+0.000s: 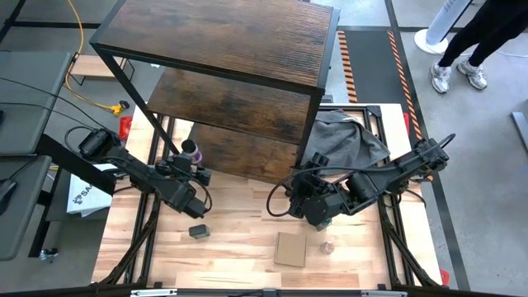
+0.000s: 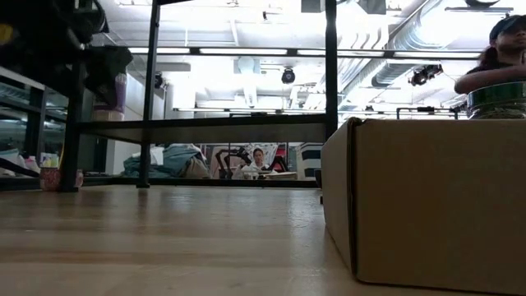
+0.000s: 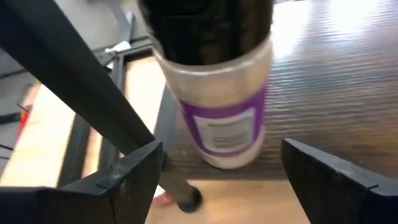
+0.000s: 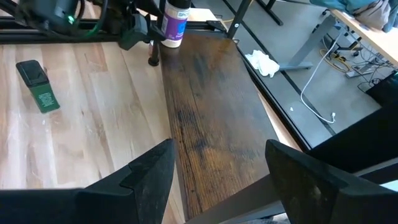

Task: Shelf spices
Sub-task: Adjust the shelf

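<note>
The shelf (image 1: 239, 49) of dark wood-grain boards stands at the table's far side. A jar with a purple label (image 3: 217, 106) stands upright on the left near corner of its lowest board (image 4: 205, 106). The jar also shows in the high view (image 1: 189, 148) and the right wrist view (image 4: 176, 25). My left gripper (image 3: 230, 186) is open just in front of the jar, a finger off to each side without touching it. A dark green-labelled container (image 1: 199, 232) lies on the table. A small pale one (image 1: 327, 247) stands near the front. My right gripper (image 4: 221, 180) hangs open above the table's middle right.
A brown cardboard box stands near the table's front. Grey cloth (image 1: 346, 136) lies at the shelf's right end. The shelf's thin black leg (image 3: 93, 106) stands close to my left gripper's fingers. A person (image 1: 470, 49) stands beyond the far right corner.
</note>
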Robot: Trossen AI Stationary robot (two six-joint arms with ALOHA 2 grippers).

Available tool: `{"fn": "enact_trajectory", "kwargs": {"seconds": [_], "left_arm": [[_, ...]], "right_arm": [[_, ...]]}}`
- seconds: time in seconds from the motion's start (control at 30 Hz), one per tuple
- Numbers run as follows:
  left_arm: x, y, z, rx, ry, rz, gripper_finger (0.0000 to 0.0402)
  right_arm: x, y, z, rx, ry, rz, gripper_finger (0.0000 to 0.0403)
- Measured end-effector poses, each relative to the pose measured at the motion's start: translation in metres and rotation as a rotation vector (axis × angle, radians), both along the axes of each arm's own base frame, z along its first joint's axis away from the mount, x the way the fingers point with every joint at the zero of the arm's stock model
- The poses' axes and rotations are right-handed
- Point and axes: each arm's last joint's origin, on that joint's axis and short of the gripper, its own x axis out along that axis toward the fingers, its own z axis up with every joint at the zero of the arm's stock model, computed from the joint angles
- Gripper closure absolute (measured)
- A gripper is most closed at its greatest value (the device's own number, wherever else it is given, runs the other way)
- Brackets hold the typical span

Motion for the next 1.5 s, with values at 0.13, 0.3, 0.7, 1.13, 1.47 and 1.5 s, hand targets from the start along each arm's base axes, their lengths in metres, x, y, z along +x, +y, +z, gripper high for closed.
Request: {"fn": "enact_trajectory", "kwargs": {"seconds": [0.13,0.3,0.7,1.13,1.47,1.5], "left_arm": [[0.004,-0.007,0.009,-0.032,-0.034,-0.017,0.0080],[0.004,-0.019,0.016,-0.092,-0.018,-0.054,0.0080],[0.001,-0.061,0.049,-0.250,-0.200,-0.146,0.0080],[0.013,-0.089,0.089,-0.235,-0.429,-0.396,0.0080],[0.036,-0.086,0.103,-0.174,-0.520,-0.442,0.0080],[0.039,-0.086,0.103,-0.175,-0.528,-0.443,0.0080]], "right_arm": [[0.000,-0.001,0.000,-0.002,0.003,0.000,0.0155],[0.001,-0.001,-0.001,0.030,0.013,0.017,0.0155],[-0.010,0.020,0.001,0.228,-0.123,-0.055,0.0190],[-0.003,0.004,0.005,0.265,-0.314,-0.272,0.0397],[-0.009,-0.025,-0.006,0.117,-0.085,-0.310,0.0402],[-0.009,-0.028,-0.006,0.099,-0.054,-0.307,0.0402]]}}
